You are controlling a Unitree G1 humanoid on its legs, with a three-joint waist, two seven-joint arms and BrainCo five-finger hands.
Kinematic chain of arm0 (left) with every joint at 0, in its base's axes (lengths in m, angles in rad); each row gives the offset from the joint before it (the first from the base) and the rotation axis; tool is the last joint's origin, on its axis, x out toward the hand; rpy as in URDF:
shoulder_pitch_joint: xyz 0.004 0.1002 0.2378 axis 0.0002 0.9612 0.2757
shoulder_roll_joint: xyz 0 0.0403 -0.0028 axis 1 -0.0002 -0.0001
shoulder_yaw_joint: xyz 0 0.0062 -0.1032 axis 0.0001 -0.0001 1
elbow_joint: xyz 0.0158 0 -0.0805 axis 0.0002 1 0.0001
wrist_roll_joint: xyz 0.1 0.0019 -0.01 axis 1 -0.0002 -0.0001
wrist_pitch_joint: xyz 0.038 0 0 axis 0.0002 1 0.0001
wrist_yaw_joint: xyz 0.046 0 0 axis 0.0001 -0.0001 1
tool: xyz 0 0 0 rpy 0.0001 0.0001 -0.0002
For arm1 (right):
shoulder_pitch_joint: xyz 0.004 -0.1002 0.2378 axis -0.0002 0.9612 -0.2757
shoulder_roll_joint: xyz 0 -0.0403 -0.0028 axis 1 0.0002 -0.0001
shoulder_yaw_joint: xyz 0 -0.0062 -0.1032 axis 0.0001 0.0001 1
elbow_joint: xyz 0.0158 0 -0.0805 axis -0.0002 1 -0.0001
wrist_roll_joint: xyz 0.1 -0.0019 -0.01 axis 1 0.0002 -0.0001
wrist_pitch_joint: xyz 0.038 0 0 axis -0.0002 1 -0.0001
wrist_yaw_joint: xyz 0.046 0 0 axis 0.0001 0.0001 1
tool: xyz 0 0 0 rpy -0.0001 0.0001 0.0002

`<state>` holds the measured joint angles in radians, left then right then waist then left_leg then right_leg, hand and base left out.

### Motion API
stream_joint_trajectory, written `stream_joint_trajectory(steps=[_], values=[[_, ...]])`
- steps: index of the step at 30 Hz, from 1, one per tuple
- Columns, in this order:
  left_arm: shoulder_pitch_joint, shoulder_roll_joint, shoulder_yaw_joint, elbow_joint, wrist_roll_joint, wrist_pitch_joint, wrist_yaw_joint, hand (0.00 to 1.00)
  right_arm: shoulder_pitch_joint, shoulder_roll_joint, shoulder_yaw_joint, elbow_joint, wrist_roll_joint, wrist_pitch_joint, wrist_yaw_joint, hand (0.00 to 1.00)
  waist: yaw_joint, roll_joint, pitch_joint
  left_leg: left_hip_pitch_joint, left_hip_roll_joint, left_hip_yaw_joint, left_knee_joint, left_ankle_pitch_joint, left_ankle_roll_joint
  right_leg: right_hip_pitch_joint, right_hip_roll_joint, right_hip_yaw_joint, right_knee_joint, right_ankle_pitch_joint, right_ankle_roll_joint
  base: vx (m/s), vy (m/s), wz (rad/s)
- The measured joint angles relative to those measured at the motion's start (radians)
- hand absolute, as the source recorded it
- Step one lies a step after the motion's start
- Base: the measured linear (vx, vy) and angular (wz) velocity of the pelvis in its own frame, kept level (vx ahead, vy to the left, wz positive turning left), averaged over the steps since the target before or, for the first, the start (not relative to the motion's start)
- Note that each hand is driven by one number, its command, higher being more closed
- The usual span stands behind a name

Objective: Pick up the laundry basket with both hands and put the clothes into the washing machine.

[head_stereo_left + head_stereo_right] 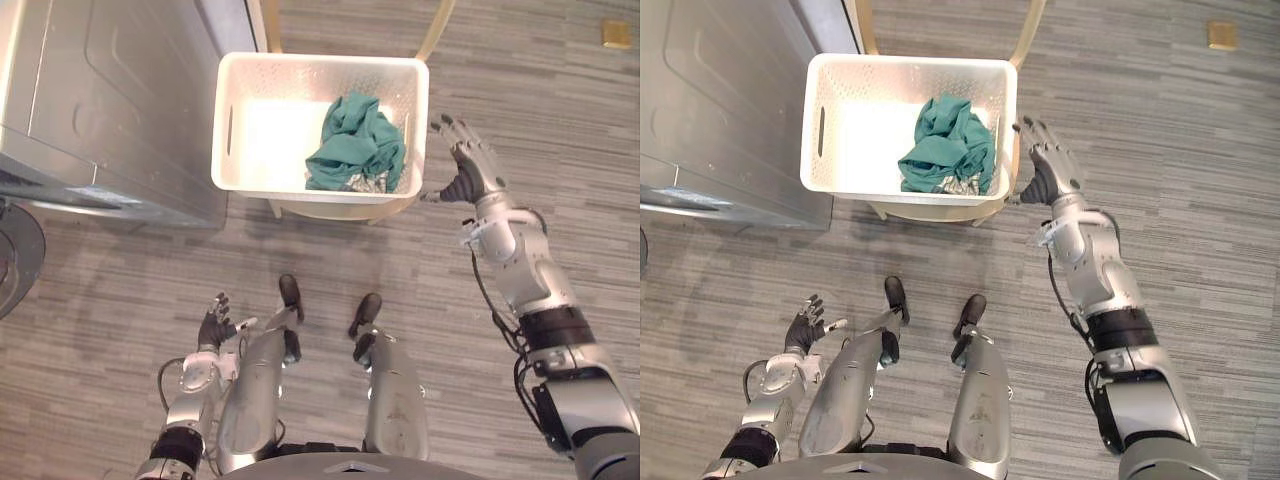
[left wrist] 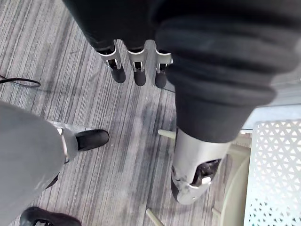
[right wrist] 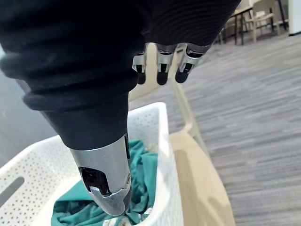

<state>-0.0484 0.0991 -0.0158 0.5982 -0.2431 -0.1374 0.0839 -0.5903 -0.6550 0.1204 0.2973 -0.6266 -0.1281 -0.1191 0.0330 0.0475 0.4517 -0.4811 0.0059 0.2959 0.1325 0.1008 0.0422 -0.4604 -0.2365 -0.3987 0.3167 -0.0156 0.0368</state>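
Note:
A white perforated laundry basket [image 1: 230,130] rests on a beige chair [image 1: 330,211] in front of me. A crumpled teal garment [image 1: 355,145] lies in its right half. My right hand [image 1: 470,170] hovers just off the basket's right wall, open, not touching it. In the right wrist view the straight fingers [image 3: 162,66] point past the basket rim [image 3: 160,136], over the chair and floor beyond it. My left hand [image 1: 213,325] hangs low by my side, far from the basket, open. The grey washing machine [image 1: 100,100] stands left of the basket.
A dark round door [image 1: 15,255] shows at the left edge below the machine's front. A small tan square [image 1: 617,34] lies on the grey striped floor at the far right. Tables and chairs [image 3: 256,19] stand in the distance.

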Motion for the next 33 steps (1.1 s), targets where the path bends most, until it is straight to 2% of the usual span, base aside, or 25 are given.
stream_joint_trajectory(steps=[9,12,15,19,28,33], values=[[-0.069,-0.005,0.016,-0.015,-0.02,-0.006,0.017,0.0,-0.195,-0.072,0.151,0.035,-0.007,0.001,-0.001,0.0,0.023,0.007,0.012,-0.024,-0.004,-0.021,-0.113,0.089,0.0,-0.047,0.018,-0.031,-0.034,0.028,0.0,0.02,0.01,0.05],[-0.069,-0.006,0.016,-0.036,-0.03,-0.011,0.017,0.0,-0.242,-0.075,0.168,0.037,0.004,0.0,0.0,0.0,0.025,0.007,0.012,-0.024,0.001,-0.022,-0.119,0.092,-0.002,-0.049,0.021,-0.039,-0.033,0.027,-0.001,0.0,0.0,0.0],[-0.078,-0.011,0.017,-0.038,-0.03,-0.022,0.017,0.0,-0.27,-0.11,0.236,0.042,0.015,-0.006,0.004,0.0,0.032,0.006,0.012,-0.024,0.008,-0.024,-0.124,0.093,-0.005,-0.048,0.029,-0.043,-0.036,0.027,-0.003,0.0,0.0,0.0],[-0.079,-0.023,0.019,-0.039,-0.031,-0.024,0.017,0.0,-0.312,-0.115,0.297,0.094,0.05,-0.011,0.011,0.0,0.041,0.005,0.013,-0.025,0.015,-0.029,-0.157,0.112,-0.016,-0.057,0.04,-0.053,-0.042,0.025,-0.009,0.0,-0.003,-0.01],[-0.099,-0.039,0.057,-0.069,-0.062,-0.027,0.018,0.0,-0.463,-0.178,0.453,0.117,0.16,-0.028,0.077,0.0,0.063,-0.011,0.022,-0.074,0.042,-0.038,-0.186,0.139,-0.027,-0.102,0.068,-0.083,-0.058,0.032,-0.02,0.02,-0.007,0.02],[-0.107,-0.048,0.058,-0.086,-0.086,-0.033,0.018,0.0,-0.48,-0.193,0.483,0.114,0.202,-0.038,0.1,0.0,0.069,-0.014,0.023,-0.089,0.047,-0.033,-0.186,0.137,-0.03,-0.114,0.069,-0.095,-0.054,0.031,-0.021,0.08,0.029,0.0]])
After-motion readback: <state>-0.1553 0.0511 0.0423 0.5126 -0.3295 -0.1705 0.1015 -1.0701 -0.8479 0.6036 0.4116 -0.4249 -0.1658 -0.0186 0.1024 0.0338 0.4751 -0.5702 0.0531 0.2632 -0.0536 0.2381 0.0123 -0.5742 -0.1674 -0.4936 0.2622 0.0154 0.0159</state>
